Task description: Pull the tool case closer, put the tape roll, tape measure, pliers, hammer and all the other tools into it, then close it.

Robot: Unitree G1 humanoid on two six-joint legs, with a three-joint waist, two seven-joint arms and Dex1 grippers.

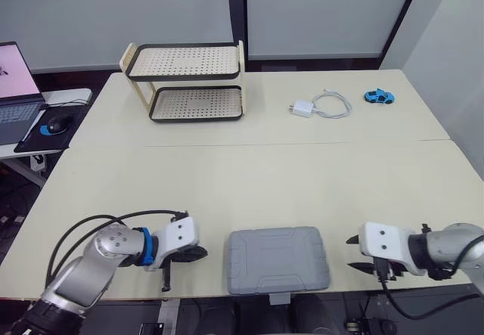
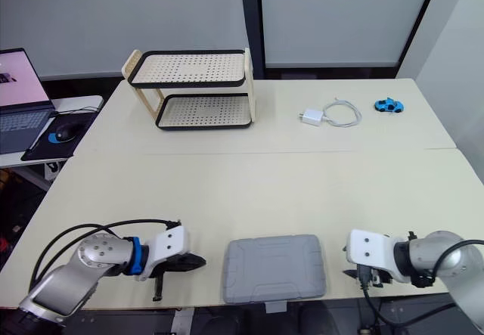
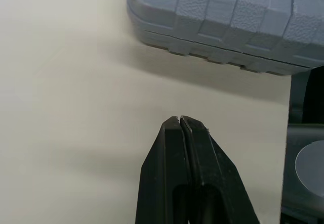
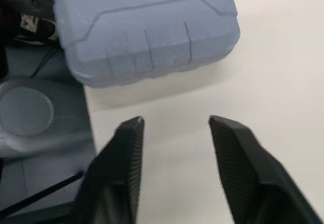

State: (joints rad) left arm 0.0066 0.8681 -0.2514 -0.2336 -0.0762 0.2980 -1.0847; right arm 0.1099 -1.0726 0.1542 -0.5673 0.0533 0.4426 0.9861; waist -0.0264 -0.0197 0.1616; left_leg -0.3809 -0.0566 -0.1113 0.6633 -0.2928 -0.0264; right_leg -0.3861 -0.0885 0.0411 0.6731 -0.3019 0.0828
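Note:
The grey tool case (image 1: 278,259) lies closed at the front edge of the cream table, between my two arms; its latch tab hangs over the edge. My left gripper (image 1: 198,254) moves low over the table just left of the case, fingers shut with nothing between them, as the left wrist view confirms (image 3: 180,119). My right gripper (image 1: 353,253) sits to the right of the case, open and empty; its fingertips (image 4: 132,125) point toward the case's corner (image 4: 152,37). Both grippers are apart from the case.
A two-tier perforated rack (image 1: 189,82) stands at the back left. A white charger with cable (image 1: 318,107) and a small blue toy car (image 1: 379,96) lie at the back right. A laptop and mouse (image 1: 54,125) sit on a side desk at far left.

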